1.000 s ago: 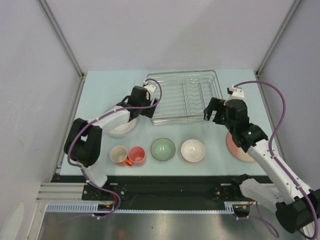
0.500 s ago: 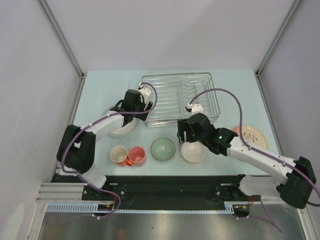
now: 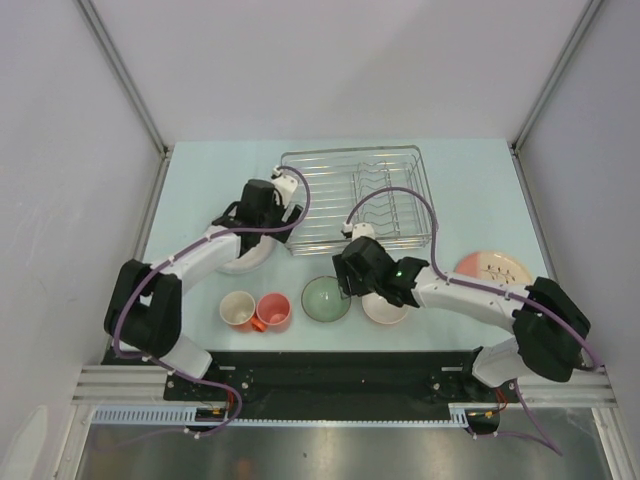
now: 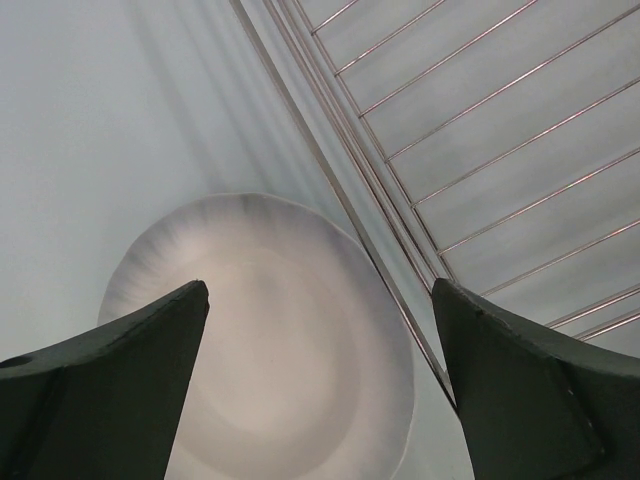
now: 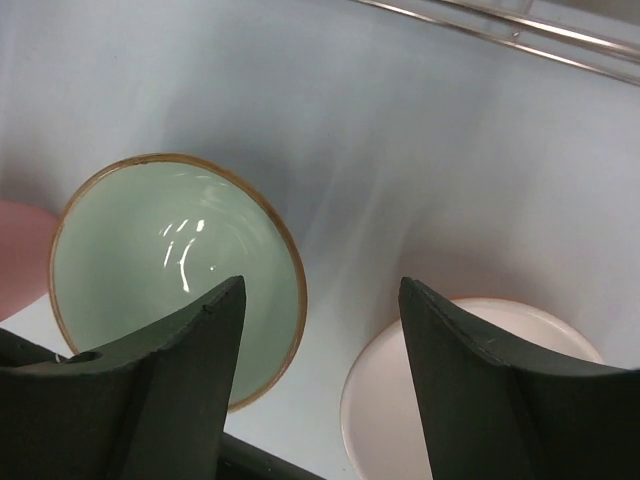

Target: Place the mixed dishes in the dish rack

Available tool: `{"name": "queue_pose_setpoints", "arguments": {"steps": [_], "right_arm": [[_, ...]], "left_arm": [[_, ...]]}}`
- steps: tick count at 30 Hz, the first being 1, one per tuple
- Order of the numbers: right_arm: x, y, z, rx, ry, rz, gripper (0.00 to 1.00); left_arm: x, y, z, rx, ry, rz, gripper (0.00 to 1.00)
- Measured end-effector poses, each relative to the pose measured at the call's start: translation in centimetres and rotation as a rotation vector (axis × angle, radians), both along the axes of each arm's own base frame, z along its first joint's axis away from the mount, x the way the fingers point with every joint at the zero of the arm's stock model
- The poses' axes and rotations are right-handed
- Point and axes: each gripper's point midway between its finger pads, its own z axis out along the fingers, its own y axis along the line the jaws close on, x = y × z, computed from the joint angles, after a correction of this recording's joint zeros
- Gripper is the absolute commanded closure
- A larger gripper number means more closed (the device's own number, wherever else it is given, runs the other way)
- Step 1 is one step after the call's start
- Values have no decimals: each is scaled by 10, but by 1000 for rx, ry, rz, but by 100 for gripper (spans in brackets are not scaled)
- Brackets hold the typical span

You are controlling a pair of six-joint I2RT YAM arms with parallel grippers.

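The silver wire dish rack (image 3: 350,195) stands at the back of the table, holding nothing. My left gripper (image 3: 268,228) hangs open above the white plate (image 3: 238,260), beside the rack's front left corner. In the left wrist view the plate (image 4: 290,340) fills the gap of that gripper (image 4: 320,290), with the rack (image 4: 480,130) to the right. My right gripper (image 3: 352,277) is open, low between the pale green bowl (image 3: 326,298) and the white bowl (image 3: 386,303). In the right wrist view this gripper (image 5: 322,300) frames bare table between the green bowl (image 5: 175,270) and the white bowl (image 5: 470,390).
A pinkish cup (image 3: 237,308) and an orange-red mug (image 3: 272,310) stand side by side near the front left. The pink-and-cream plate (image 3: 493,268) lies at the right. Grey walls close in the table on three sides.
My right arm swung left from the rack's right side down between the two bowls, its jaws narrowing. The rack shifted left. My left gripper opened wider over the white plate.
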Motion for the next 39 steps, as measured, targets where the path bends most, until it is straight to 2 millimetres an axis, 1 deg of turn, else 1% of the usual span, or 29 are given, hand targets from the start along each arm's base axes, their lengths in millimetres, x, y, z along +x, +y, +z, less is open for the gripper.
{"name": "queue_pose_setpoints", "arguments": {"steps": [2,5,8,10,13,14,15,16,17,18,20,22,25,27,29,30,31,33,34,35,37,38,39], "right_arm": [[1,3,-11,-16,18,6,35],[0,6,-27,-40,46,17,40],[-1,10,-37,-49,69,28,49],[-2,14,-43,-50,82,38,53],[-2,18,-48,-50,92,49,64],[-3,19,-49,-50,97,54,67],[-3,20,-51,-52,100,57,79],[-4,20,-52,-53,103,60,86],[-4,22,-51,-49,105,64,97],[-4,24,-50,-47,102,71,100],[-1,33,-41,-10,96,81,100],[3,35,-35,-18,72,82,100],[4,28,-34,-57,65,84,100],[5,19,-29,-107,49,80,100],[7,11,-20,-145,31,81,100],[10,6,-8,-176,10,76,100],[14,4,3,-187,-9,71,100],[24,1,31,-191,-61,62,100],[31,0,50,-185,-93,48,100],[41,-3,74,-176,-134,28,100],[55,-10,107,-163,-199,-20,100],[67,-17,129,-160,-241,-58,100],[82,-29,153,-156,-293,-115,100]], "left_arm": [[1,2,2,-1,-5,6,0],[2,8,3,-2,-3,20,0],[2,15,7,-11,4,39,0],[0,20,15,-25,0,52,0],[-2,26,32,-48,-28,67,0],[-3,28,39,-54,-43,72,0],[-4,31,47,-62,-61,77,0],[-4,33,53,-68,-74,79,0],[-6,35,61,-76,-92,82,0],[-6,35,66,-82,-103,82,0],[-8,36,74,-96,-118,77,0],[-12,36,79,-114,-123,68,0],[-15,38,84,-142,-120,67,0],[-16,40,87,-166,-112,74,0],[-16,41,89,-190,-105,76,0],[-16,43,90,-205,-97,80,0],[-16,45,91,-214,-93,84,0],[-15,50,94,-233,-85,99,0],[-15,51,94,-238,-84,101,0],[-15,53,95,-243,-82,104,0],[-16,56,93,-250,-73,106,0],[-16,57,93,-257,-67,109,0],[-16,59,92,-266,-64,110,0]]}}
